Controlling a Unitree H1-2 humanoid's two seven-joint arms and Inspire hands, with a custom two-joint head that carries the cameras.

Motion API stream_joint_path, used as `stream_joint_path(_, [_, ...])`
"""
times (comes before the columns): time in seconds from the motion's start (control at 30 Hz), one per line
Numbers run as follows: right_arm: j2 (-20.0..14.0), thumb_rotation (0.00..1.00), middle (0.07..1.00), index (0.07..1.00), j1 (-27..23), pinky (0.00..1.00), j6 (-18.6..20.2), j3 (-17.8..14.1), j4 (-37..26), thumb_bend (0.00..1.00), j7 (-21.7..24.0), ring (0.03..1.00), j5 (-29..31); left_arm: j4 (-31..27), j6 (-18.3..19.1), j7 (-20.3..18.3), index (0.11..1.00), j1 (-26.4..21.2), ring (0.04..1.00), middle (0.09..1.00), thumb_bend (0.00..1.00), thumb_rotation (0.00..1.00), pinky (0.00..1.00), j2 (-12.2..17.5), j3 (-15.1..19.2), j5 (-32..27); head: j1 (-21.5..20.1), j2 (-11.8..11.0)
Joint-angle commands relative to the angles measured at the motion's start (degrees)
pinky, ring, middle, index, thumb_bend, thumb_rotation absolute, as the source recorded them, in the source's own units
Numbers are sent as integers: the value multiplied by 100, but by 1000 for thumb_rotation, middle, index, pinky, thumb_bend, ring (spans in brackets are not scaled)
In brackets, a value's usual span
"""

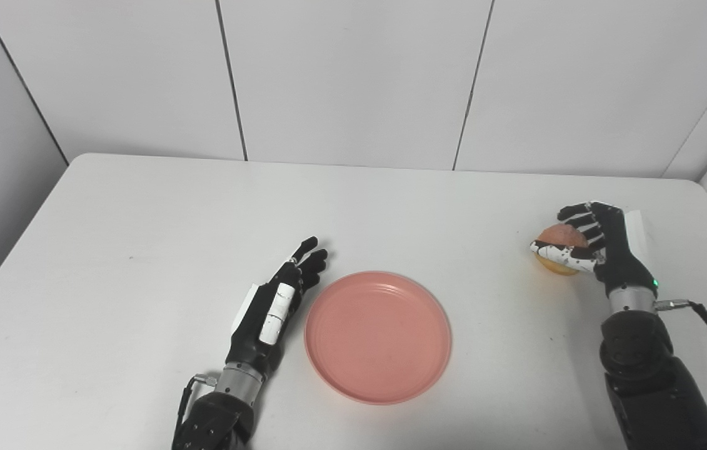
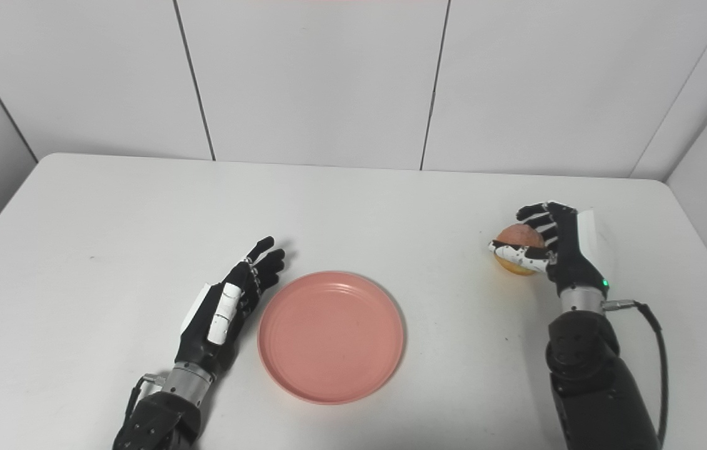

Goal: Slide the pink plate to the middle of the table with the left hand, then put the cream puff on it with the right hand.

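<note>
Paired head views, angled down at table (image 1: 140,206)

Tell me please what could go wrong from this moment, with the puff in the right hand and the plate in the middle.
1. The right hand wraps the cream puff from the side, so a hard squeeze might crush it.
2. The puff is far to the right of the pink plate, so it might slip on the way.
3. The left hand lies open beside the plate's rim and could nudge it.

White table (image 1: 140,206), rounded corners; white panelled wall (image 1: 353,75) behind.
</note>
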Motion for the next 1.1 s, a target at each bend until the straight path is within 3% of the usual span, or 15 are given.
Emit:
stream_joint_path(0.0, [-6, 0, 476, 536, -89, 258, -234, -7, -364, 503, -12, 362, 33, 3, 0, 9, 886, 60, 911, 896, 770, 952, 930, -48, -15, 49, 6, 15])
stream_joint_path(0.1, [55, 0, 470, 538, -45, 235, -221, 71, -594, 501, 47, 351, 15, 53, -98, -10, 888, 48, 914, 899, 761, 958, 933, -39, -21, 60, 7, 23])
stream_joint_path(0.17, [91, 0, 434, 522, -11, 216, -289, 120, -721, 507, 88, 420, 49, 67, -121, 0, 887, 46, 911, 898, 763, 961, 932, -37, -24, 84, 19, 18])
stream_joint_path(0.2, [109, 0, 450, 532, 6, 215, -308, 147, -791, 502, 114, 373, 52, 60, -110, -3, 886, 47, 911, 898, 766, 960, 933, -36, -24, 82, 28, 38])
stream_joint_path(0.27, [133, 0, 470, 537, 28, 254, -313, 198, -901, 502, 152, 362, 32, 61, -113, -13, 888, 46, 911, 899, 767, 963, 934, -33, -22, 85, 28, 38])
stream_joint_path(0.57, [366, 0, 462, 533, 216, 240, -241, 560, -1630, 502, 483, 352, -62, -25, -10, -10, 889, 76, 911, 899, 765, 960, 931, -49, -16, 80, 32, 49])
stream_joint_path(0.63, [409, 0, 417, 506, 268, 201, -273, 666, -1743, 508, 578, 425, -69, -32, 4, -22, 891, 80, 915, 901, 765, 958, 932, -44, -14, 65, 23, 55])
stream_joint_path(0.83, [540, 0, 534, 478, 431, 328, -559, 993, -1930, 507, 809, 410, -34, 15, -62, -38, 890, 77, 919, 900, 760, 956, 930, -30, -4, 57, 0, 51])
stream_joint_path(1.07, [643, 0, 527, 450, 629, 259, -592, 1410, -2214, 510, 987, 445, -471, 41, -109, -55, 893, 72, 918, 901, 750, 961, 936, -14, -10, 55, 0, 51])
